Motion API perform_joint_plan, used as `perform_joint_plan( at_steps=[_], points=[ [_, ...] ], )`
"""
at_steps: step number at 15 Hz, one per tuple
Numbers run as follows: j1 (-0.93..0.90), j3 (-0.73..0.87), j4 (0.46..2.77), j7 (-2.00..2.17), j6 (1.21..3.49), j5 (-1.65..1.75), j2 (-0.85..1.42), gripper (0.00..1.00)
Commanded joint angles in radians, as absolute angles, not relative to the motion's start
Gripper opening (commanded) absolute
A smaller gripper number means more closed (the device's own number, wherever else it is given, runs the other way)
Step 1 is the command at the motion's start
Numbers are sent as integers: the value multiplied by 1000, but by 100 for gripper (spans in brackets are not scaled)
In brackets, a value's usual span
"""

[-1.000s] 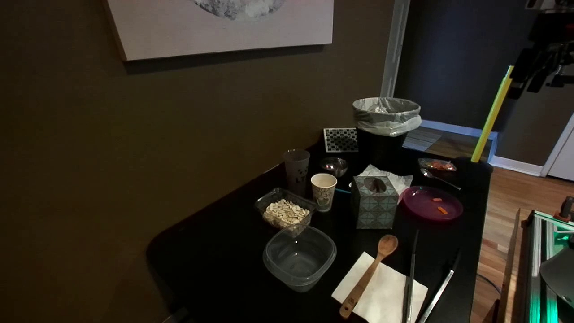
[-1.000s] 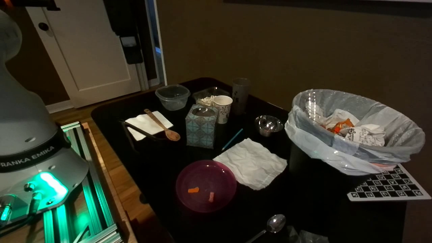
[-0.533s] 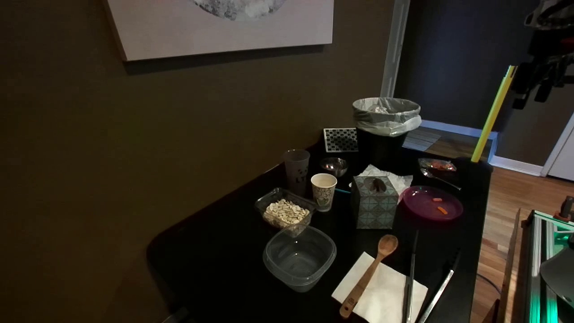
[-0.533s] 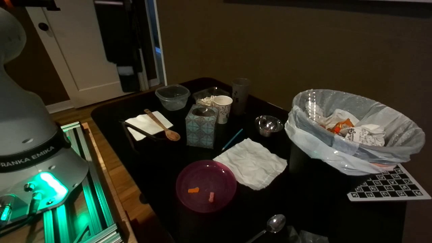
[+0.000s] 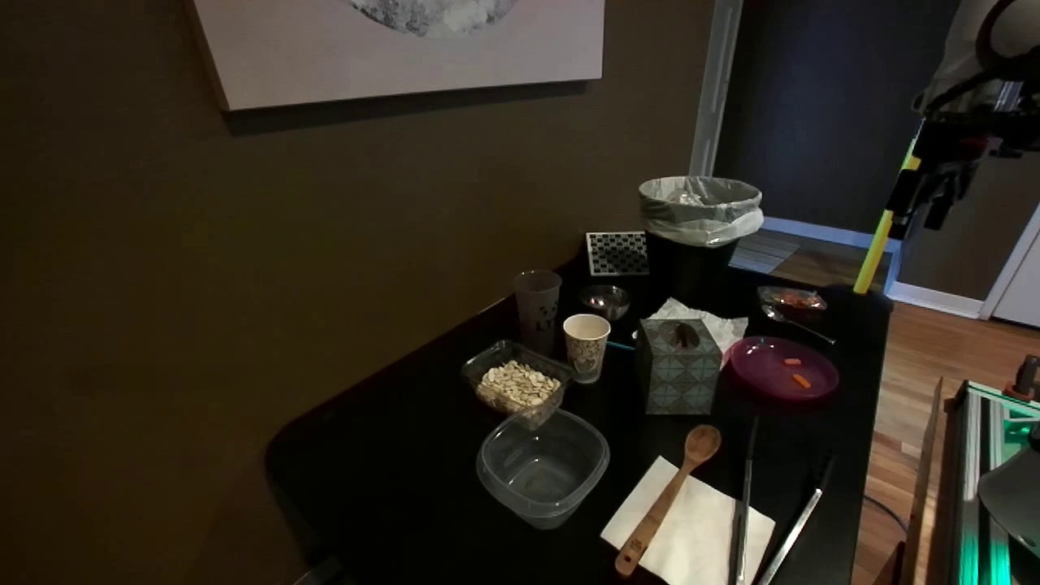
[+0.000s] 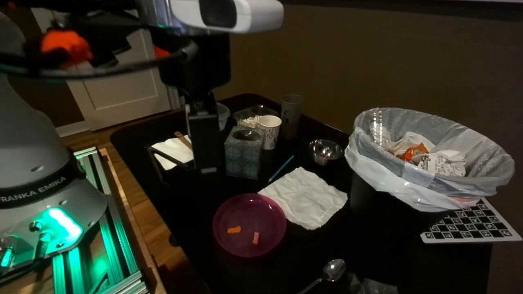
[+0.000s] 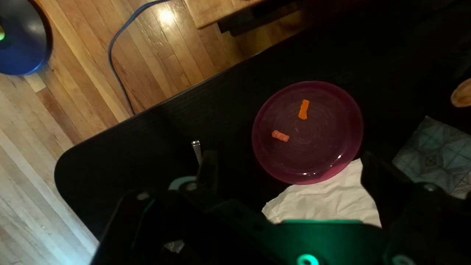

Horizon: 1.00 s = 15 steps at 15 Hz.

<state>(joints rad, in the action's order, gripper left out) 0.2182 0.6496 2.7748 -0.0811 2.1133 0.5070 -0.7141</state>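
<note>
Wooden spoon [image 5: 669, 499] across a white napkin [image 5: 700, 530], patterned paper cup [image 5: 587, 351], steel bowl [image 6: 325, 154]

The plate [image 7: 325, 145] looks like smooth, glossy plastic tbh, crumpled napkin [image 6: 304, 200] is matt paper, little bowl [image 6: 325, 152] is shiny metal, bin liner [image 6: 382, 175] is wrinkly plastic.

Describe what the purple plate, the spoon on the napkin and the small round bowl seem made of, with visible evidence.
Purple plate: probably glossy plastic, given bright glints near its edge; glazed ceramic is possible.
Spoon: apparently matte wood, judging by its brown colour.
Small bowl: likely polished metal, silvery with mirror-like highlights.
</note>
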Motion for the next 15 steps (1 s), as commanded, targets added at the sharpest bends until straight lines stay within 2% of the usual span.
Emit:
perform_joint_plan(
  at_steps=[1,4,5,10,15],
  points=[
    [100,793,2775,-44,2249,538,-575,100],
    [1,890,2775,-42,2293,532,-476,100],
    [70,829,2775,-61,2252,513,-555,100],
    [12,870,2770,-60,2271,513,-480,100],
    [-188,1014,2771,-94,2347,344,-366,100]
  ],
)
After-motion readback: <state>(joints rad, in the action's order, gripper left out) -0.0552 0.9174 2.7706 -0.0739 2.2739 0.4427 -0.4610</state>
